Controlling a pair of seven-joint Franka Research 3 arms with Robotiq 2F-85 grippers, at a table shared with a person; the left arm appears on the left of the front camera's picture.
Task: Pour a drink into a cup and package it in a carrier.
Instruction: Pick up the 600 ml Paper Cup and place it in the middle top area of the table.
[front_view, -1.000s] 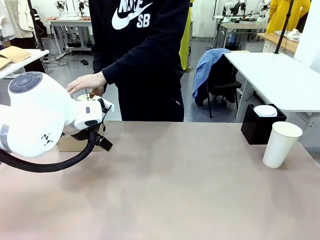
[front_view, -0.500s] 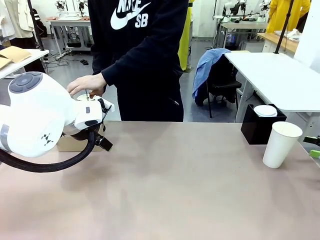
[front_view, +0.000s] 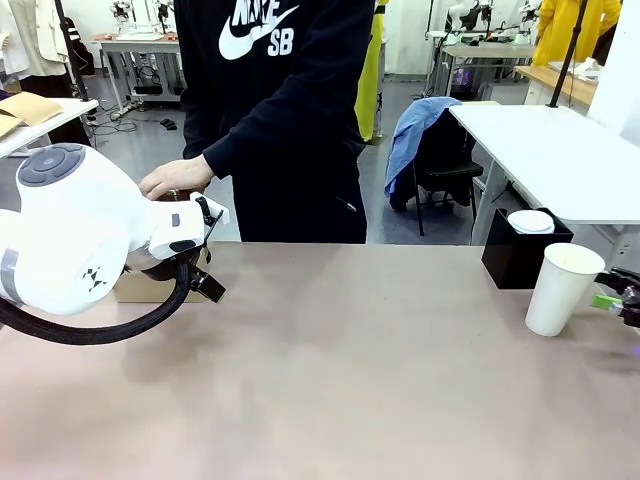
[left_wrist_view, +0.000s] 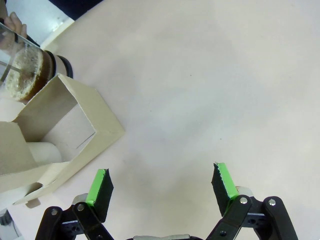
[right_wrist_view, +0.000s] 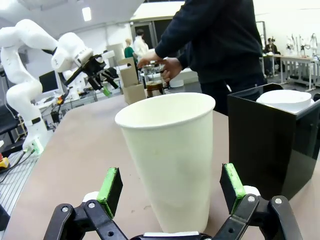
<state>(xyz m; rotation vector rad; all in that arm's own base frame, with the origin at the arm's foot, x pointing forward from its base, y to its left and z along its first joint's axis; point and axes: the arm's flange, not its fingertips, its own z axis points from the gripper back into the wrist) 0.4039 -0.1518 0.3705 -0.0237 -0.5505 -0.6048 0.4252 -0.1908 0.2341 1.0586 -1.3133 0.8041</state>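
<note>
The tall white cup (front_view: 562, 288) stands upright at the table's right end. My right gripper (front_view: 618, 299) is just to its right, open; in the right wrist view the cup (right_wrist_view: 170, 160) stands close ahead between the spread green pads (right_wrist_view: 110, 189). My left gripper (left_wrist_view: 162, 185) hangs open over bare table beside the brown cardboard carrier (left_wrist_view: 65, 127). Past the carrier, a person's hand (front_view: 175, 178) rests on a glass pitcher (left_wrist_view: 22, 75) holding the dark brown drink (right_wrist_view: 154, 89).
A black square box (front_view: 520, 255) with white cup (front_view: 530, 222) lids in it stands right behind the tall cup. My bulky left arm (front_view: 70, 240) hides most of the carrier (front_view: 140, 288) in the front view. The person stands at the far edge.
My right gripper has come in from the right edge toward the tall cup. The person's hand has sunk slightly onto the pitcher. The left arm has not moved.
</note>
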